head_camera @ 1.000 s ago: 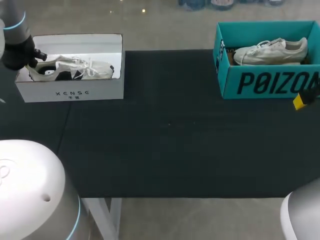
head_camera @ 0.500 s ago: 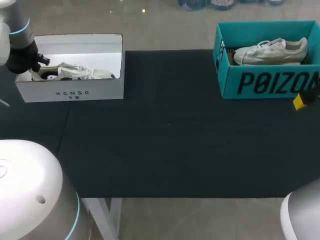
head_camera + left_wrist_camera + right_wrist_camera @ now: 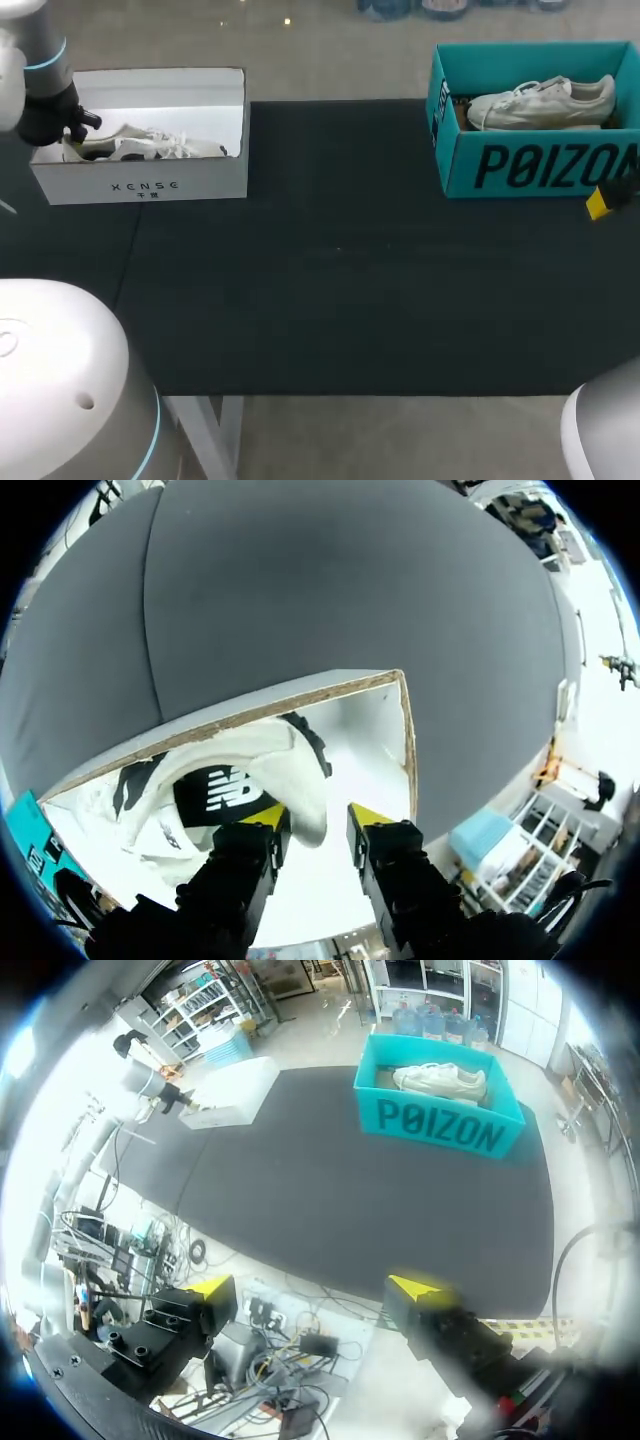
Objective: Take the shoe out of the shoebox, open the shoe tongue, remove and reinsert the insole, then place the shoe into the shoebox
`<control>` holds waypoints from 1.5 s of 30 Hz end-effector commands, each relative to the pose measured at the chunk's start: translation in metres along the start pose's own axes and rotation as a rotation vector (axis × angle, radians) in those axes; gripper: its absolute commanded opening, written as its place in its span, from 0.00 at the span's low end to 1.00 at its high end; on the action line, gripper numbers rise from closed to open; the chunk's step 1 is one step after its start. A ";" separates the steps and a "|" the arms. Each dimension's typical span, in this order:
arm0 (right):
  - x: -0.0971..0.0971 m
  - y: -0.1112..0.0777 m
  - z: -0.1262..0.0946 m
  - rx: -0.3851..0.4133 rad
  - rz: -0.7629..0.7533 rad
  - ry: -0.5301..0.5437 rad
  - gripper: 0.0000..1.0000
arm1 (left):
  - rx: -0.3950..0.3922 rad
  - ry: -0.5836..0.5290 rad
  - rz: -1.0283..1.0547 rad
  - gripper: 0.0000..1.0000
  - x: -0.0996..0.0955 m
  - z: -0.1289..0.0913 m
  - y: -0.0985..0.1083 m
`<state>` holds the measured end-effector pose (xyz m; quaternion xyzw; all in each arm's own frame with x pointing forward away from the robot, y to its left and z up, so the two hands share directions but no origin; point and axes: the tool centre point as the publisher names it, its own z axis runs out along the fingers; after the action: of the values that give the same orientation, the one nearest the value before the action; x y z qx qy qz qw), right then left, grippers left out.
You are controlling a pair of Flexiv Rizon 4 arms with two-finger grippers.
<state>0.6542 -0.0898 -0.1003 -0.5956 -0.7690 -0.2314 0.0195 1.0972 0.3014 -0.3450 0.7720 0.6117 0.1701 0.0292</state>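
Observation:
A white and black shoe [image 3: 150,147] lies sole down in the white shoebox [image 3: 140,185] at the table's far left. My left gripper [image 3: 75,128] is over the box's left end, at the shoe's heel. In the left wrist view my left gripper [image 3: 315,818] stands open around the white heel collar of the shoe [image 3: 230,780]; the collar leans on one finger and a gap shows before the other. My right gripper [image 3: 315,1295] is wide open with nothing in it, off the table's right front; one yellow fingertip [image 3: 598,203] shows in the head view.
A teal shoebox [image 3: 540,165] holding a white sneaker [image 3: 540,102] stands at the far right. Black mat [image 3: 340,270] covers the table between the two boxes.
The shoe has sunk from a raised tilt to lie low in the white box. My left gripper's fingers have parted off the heel. The right arm has not moved.

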 end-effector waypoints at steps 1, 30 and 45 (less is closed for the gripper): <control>0.001 0.004 0.000 0.009 0.001 -0.001 1.00 | -0.035 -0.004 -0.018 1.00 0.002 -0.022 0.001; 0.001 0.004 0.000 0.009 0.001 -0.001 1.00 | -0.112 -0.071 -0.077 1.00 -0.037 -0.111 -0.012; -0.047 0.053 0.004 -0.019 0.018 -0.039 1.00 | -0.112 -0.071 -0.077 1.00 -0.037 -0.111 -0.012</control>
<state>0.6843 -0.1128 -0.1028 -0.6104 -0.7566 -0.2338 -0.0173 1.0453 0.2514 -0.2522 0.7506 0.6291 0.1749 0.1011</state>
